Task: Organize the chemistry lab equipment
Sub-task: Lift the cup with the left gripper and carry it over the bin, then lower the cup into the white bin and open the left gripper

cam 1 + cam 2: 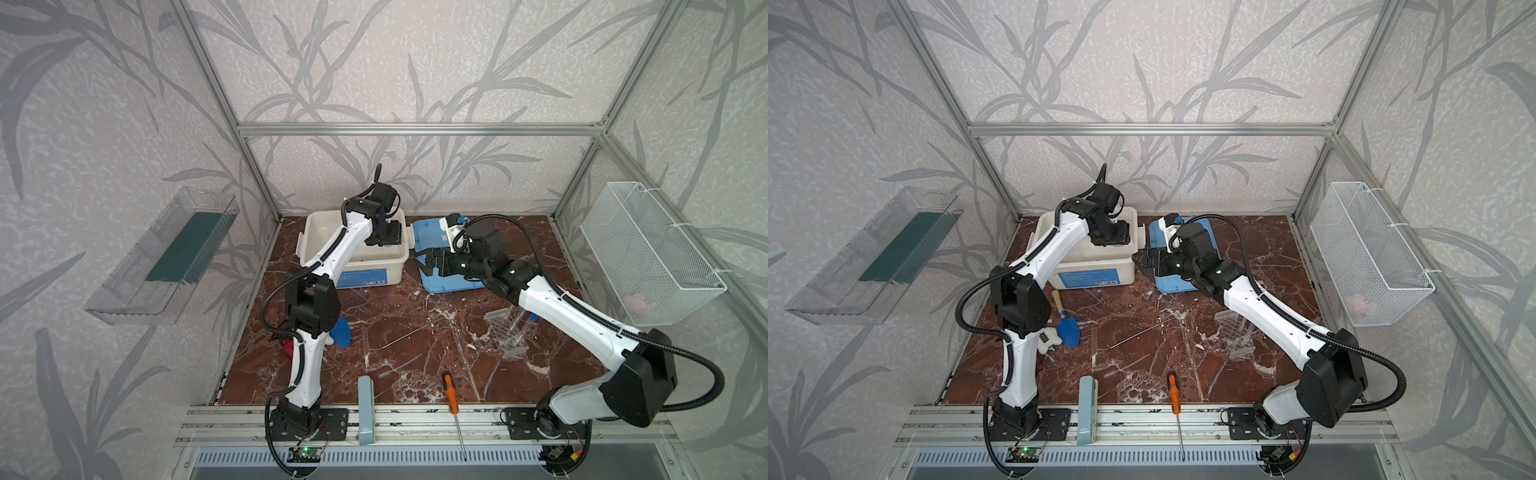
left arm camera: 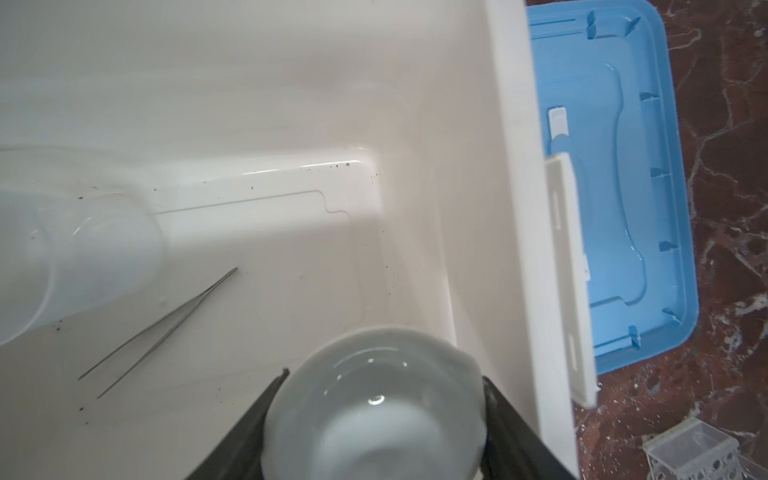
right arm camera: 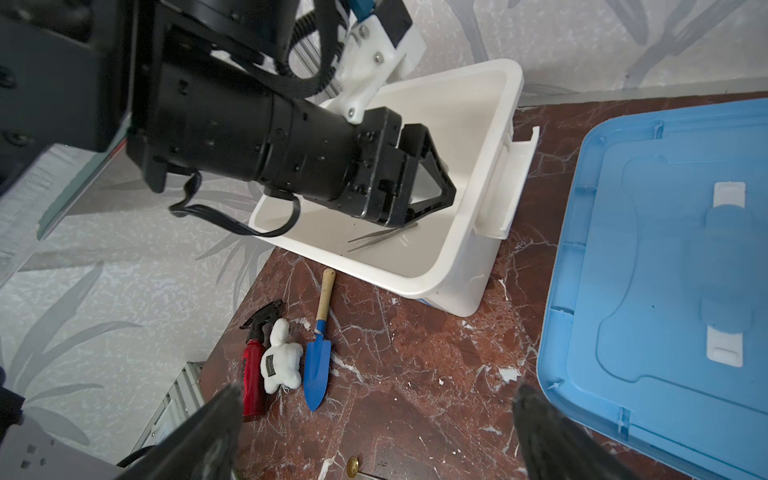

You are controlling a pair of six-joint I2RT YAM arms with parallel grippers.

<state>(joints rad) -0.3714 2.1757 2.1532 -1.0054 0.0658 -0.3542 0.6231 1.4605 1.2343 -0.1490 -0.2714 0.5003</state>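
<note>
- White glazed piece, the small white round dish (image 2: 374, 415), is clamped between the fingers of the left claw (image 2: 384, 380).
- That claw hangs inside the white storage bin (image 2: 511, 208), close to the wall on the blue lid (image 2: 623, 187) side. Dish is well above the bin floor, not touching it.
- Ahead of the claw on the bin floor: steel tweezers (image 2: 158, 332) lying flat, and beyond them the clear plastic measuring beaker (image 2: 75, 257) on its side.
- Step in hand, by my reading: set the dish down in the bin.
- To do it well: keep the dish level and lower it onto the bare patch directly beneath the claw, short of the tweezer tips. Part the fingers only once the base is seated, then lift straight up so neither finger drags the rim or clips the bin wall.
- Right claw (image 3: 376, 399) has its jaws wide apart and empty. It hovers over bare counter (image 3: 415, 353) between bin and lid, best kept clear of the left arm.
- Not yet gathered, on the counter nearer the arm bases: honeycomb tube rack (image 1: 509, 332), blue-capped test tubes (image 1: 532, 318), thin rod (image 1: 411, 333).
</note>
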